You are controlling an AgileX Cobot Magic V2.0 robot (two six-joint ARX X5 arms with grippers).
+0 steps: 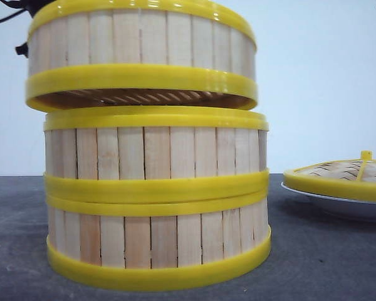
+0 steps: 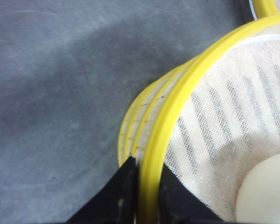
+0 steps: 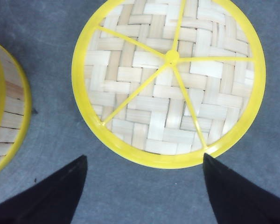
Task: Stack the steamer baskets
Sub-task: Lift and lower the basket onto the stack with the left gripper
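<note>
- L gripper: fingers pinching the rim wall of the top basket, one finger inside, one outside. The wall runs straight between the fingertips.
- Inside that basket, just past the inner finger: white mesh liner over the slats, plus a pale round thing at the frame edge; can't tell what it is.
- Just below the held rim, outside the outer finger: rims of the stack under it.
- Front view: top basket hangs tilted, apart from the middle basket. Gap wider on L side; it overhangs left, so it's not centred.
- Middle basket sits seated on the bottom basket, rims touching, 2 of 3 done.
- Step in hand, my read: placing basket no. 3. Next move needs a shift to robot's right, levelling, then straight down so the bottom rim seats in the ring below; release only once it's flat.
- Risk: a tilted rim could catch the lower rim and nudge the stack.
- R gripper: fingers spread wide, holding nothing. Lid lies ahead of the tips and between them, near but apart.
- Lid rests on a white plate, well right of the stack. Bare grey table on both sides, so there's room.
</note>
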